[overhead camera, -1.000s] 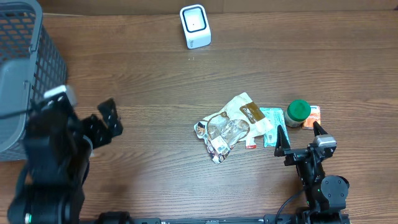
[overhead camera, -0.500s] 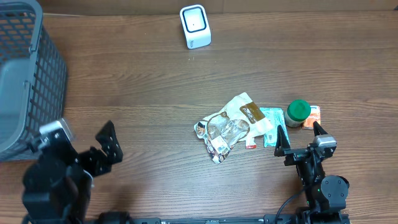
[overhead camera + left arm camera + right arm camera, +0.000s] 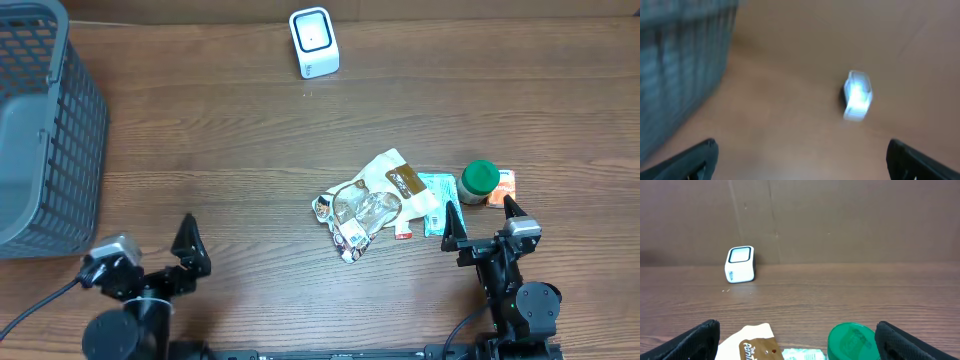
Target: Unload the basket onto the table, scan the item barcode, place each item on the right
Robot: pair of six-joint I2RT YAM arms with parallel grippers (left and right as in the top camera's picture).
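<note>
Both pincers are spread wide, holding nothing. Your left pincer sits near left, well apart from the items. The white scanner stands far centre. The heap of packets lies just left of your right pincer; the green-lidded jar sits just beyond its tips.

I see a grey mesh basket at the far-left edge of the wooden desk; a brown board backs the desk.
</note>
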